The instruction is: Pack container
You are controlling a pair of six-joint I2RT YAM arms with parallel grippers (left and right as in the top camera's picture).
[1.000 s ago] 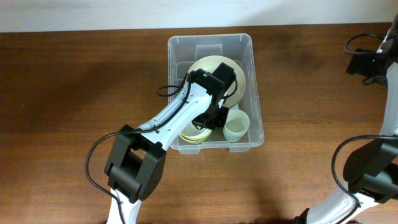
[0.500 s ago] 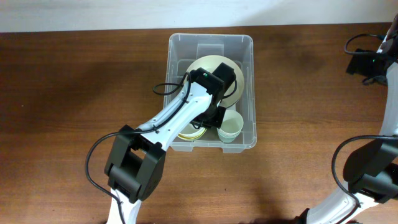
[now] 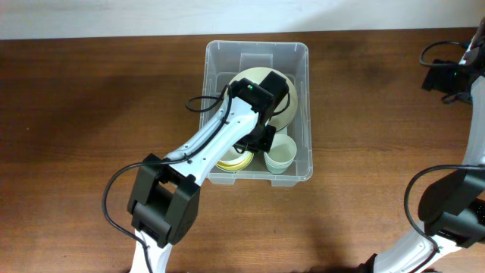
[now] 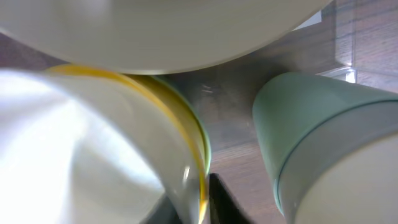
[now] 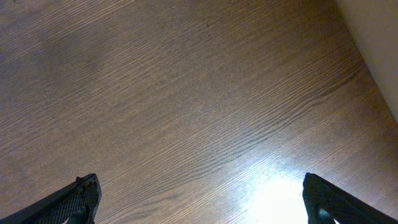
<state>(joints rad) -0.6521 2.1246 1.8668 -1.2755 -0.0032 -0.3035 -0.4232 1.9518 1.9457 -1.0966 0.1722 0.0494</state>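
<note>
The clear plastic container (image 3: 256, 47) stands at the middle back of the table. Inside it lie a large cream bowl (image 3: 292, 102), a yellow-rimmed bowl (image 3: 231, 161) and a pale green cup (image 3: 280, 154). My left gripper (image 3: 254, 145) reaches down into the container. In the left wrist view its fingers (image 4: 193, 205) are shut on the rim of the yellow-rimmed bowl (image 4: 93, 155), with the cup (image 4: 323, 137) just to the right and the cream bowl (image 4: 161, 31) above. My right gripper (image 5: 199, 199) is open and empty over bare wood.
The right arm (image 3: 447, 76) is at the table's far right edge, near the back wall. The container's clear wall (image 4: 367, 37) stands close in front of the cup. Brown wooden table (image 3: 91, 114) lies all around the container.
The container's near end and the green cup shifted slightly left and back a second ago. The left gripper stays on the yellow-rimmed bowl. The right arm has not moved.
</note>
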